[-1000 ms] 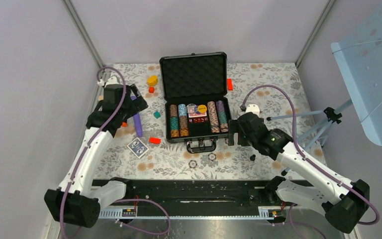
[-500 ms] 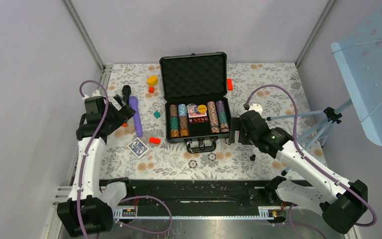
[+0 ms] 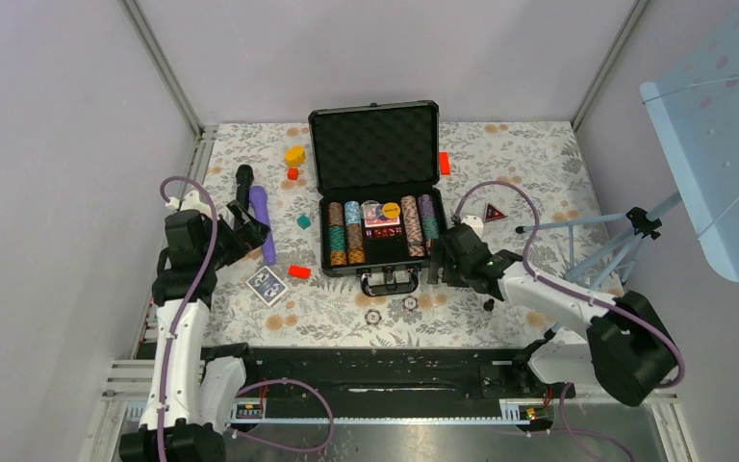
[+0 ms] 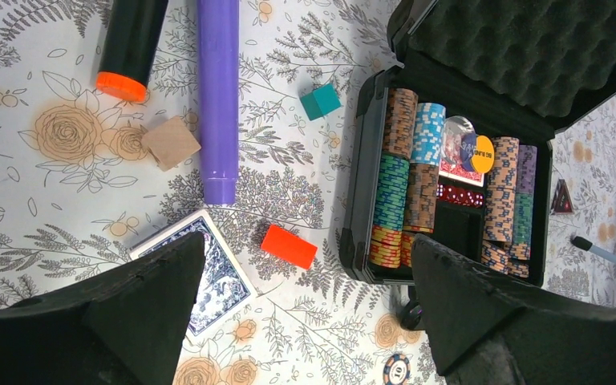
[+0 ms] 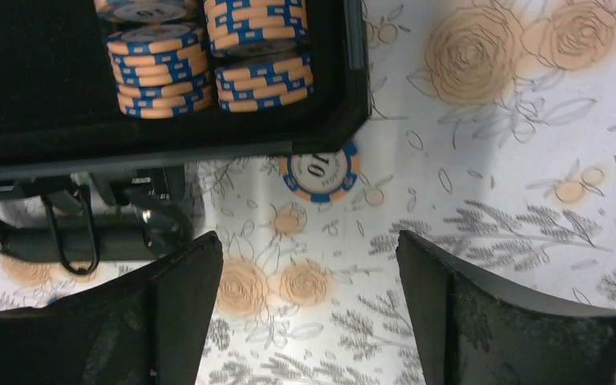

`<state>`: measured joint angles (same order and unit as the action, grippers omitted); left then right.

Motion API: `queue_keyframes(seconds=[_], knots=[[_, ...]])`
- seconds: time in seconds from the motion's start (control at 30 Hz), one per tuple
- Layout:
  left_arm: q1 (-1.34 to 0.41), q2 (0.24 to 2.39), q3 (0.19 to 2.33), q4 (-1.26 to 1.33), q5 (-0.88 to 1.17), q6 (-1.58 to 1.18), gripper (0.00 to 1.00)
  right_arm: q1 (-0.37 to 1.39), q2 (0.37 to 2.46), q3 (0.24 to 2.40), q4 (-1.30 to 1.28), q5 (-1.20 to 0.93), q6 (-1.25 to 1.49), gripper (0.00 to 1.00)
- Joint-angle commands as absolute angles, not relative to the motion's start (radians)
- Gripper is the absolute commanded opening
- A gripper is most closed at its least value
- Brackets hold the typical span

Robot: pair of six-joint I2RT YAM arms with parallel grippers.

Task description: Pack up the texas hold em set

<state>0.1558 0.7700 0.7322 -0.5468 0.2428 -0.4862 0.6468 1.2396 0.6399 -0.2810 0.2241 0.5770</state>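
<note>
Right pincer [image 5: 309, 245] is spread wide with nothing in it, low over the worktop [image 5: 513, 200] by the front right corner of the open case [image 5: 168, 148]. The key relation is a loose chip [image 5: 321, 172] lying flat straight ahead of it. The chip is roughly centred on the gap between the fingers [image 5: 465, 313] but beyond their tips, so not straddled yet. It sits outside the case, tight to the corner; touching or a hair off, can't tell. It's a disc, so there's no long axis to align. The constraint is the case: one finger faces the front wall and handle [image 5: 72, 237], the other faces bare worktop. My read is that going straight in risks that finger hitting the wall, so shift toward the open side or come down from above. The right arm is clearly nearer this chip. Left pincer [image 4: 306, 245] is also spread and empty, well apart on the other side of the case. The deck [image 4: 208, 269] lies flat near one of its fingers, off-centre, long axis diagonal to the gap, so that's the left arm's pick. Two more chips [image 3: 373, 316] lie loose in front of the handle, between the arms.
</note>
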Motion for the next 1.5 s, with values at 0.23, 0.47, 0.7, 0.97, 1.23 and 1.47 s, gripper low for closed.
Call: queue_keyframes(seconds=[0.23, 0.47, 0.7, 0.97, 1.23, 1.47], knots=[[0.156, 0.796, 0.732, -0.447, 0.312, -0.477, 0.99, 0.642, 1.465, 0.690, -0.129, 0.316, 0.585, 0.83], [0.149, 0.799, 0.725, -0.437, 0.328, -0.480, 0.99, 0.643, 1.530, 0.701, -0.136, 0.390, 0.598, 0.76], [0.148, 0.804, 0.723, -0.433, 0.337, -0.482, 0.99, 0.644, 1.629, 0.768, -0.230, 0.414, 0.628, 0.68], [0.149, 0.807, 0.720, -0.430, 0.342, -0.482, 0.99, 0.644, 1.672, 0.781, -0.267, 0.420, 0.659, 0.55], [0.148, 0.812, 0.719, -0.430, 0.343, -0.483, 0.99, 0.666, 1.645, 0.774, -0.301, 0.395, 0.652, 0.47], [0.148, 0.814, 0.718, -0.429, 0.344, -0.485, 0.99, 0.730, 1.573, 0.736, -0.357, 0.372, 0.690, 0.46]])
